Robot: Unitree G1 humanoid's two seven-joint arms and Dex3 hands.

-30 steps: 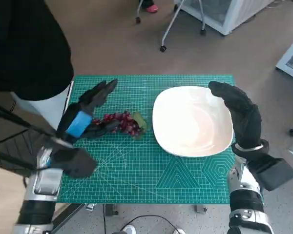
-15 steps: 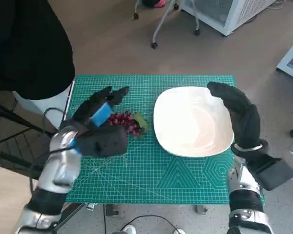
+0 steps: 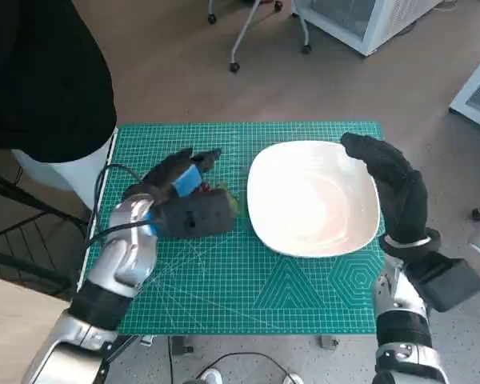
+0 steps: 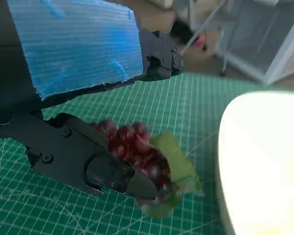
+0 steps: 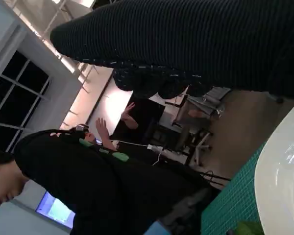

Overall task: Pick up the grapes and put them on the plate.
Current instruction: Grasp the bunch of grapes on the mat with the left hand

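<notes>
Left robot hand (image 4: pixel 83 93), black with blue-taped back, fingers apart straddling the dark red grape bunch with green leaf (image 4: pixel 137 152) on the green gridded cutting-mat surface (image 3: pixel 224 296), not clamped yet. Advice: close low around the bunch's middle, lift straight. White rounded-square plate (image 3: pixel 312 200) just beside, empty. Gloved right robot hand (image 3: pixel 392 192) spread over plate edge, holding nothing.

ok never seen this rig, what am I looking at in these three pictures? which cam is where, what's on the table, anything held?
A humanoid robot at a small table. The head view looks down from its head; the other two cameras sit behind each hand. On the green mat lie red grapes and a white plate, empty. The left hand, black with blue tape, is over the grapes with fingers around them; whether it grips them cannot be told. The gloved right hand hangs high over the plate's right edge, holding nothing. The right wrist view also shows people nearby.
</notes>
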